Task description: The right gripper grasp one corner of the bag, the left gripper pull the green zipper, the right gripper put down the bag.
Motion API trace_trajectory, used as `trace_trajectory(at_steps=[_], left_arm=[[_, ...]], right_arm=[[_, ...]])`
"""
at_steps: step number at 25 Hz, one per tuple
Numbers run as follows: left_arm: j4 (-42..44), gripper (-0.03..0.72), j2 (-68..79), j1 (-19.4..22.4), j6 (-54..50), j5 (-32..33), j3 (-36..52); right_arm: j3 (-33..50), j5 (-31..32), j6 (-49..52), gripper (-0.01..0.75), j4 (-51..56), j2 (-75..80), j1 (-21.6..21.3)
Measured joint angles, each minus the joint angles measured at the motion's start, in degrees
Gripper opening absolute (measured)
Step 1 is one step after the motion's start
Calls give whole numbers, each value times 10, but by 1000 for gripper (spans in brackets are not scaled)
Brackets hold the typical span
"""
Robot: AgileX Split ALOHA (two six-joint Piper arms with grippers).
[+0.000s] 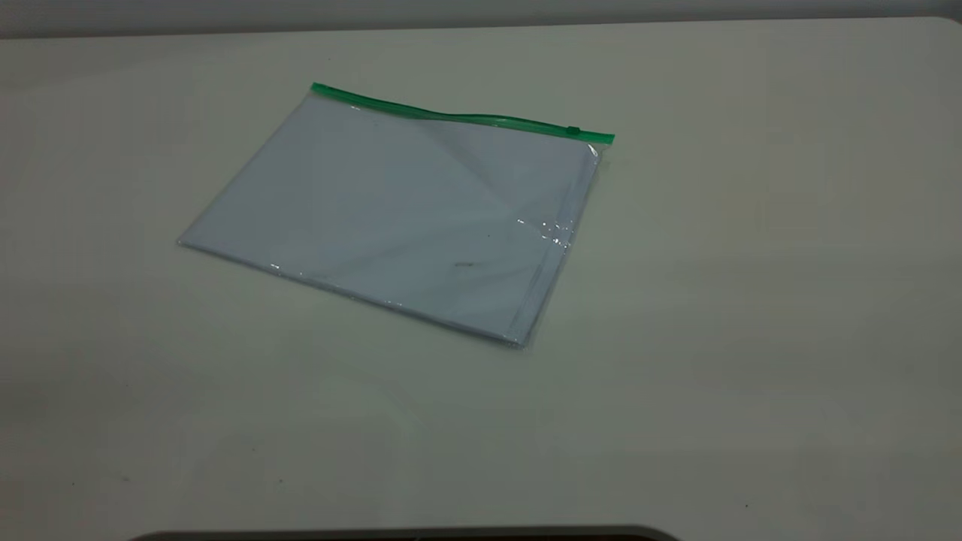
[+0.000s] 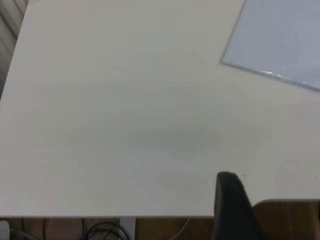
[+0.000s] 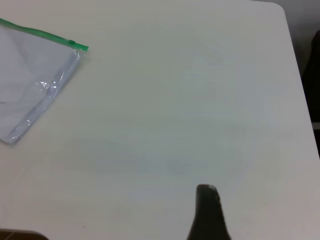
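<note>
I see one bag (image 1: pixel 391 210) lying flat on the desk (image 1: pixel 751 300), toward the far edge and a little left of the middle, turned at a slant to the desk edges. One green zipper (image 1: pixel 458 116) runs along its far long edge, and its single slider tab (image 1: pixel 573 131) sits close to the right-hand end, just short of the corner (image 1: pixel 605 139) tipped in green. Nothing rests on the bag and nothing lies beside it; the surface from it to both near corners of the desk is open. My left wrist view shows one dark finger of the left gripper (image 2: pixel 232 207) above the near edge of the desk, well apart from the bag's nearest corner (image 2: pixel 223 61). My right wrist view shows one dark finger of the right gripper (image 3: pixel 207 212) over bare desk, well apart from the zipper end. Each gripper grasps nothing, but I cannot tell how either one's fingers stand
</note>
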Motion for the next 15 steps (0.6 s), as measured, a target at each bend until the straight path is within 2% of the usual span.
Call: trace_trajectory(at_steps=[15], left_arm=[[5, 466, 0, 0, 0, 0, 0]], right_arm=[[0, 0, 0, 591, 2, 0, 0]])
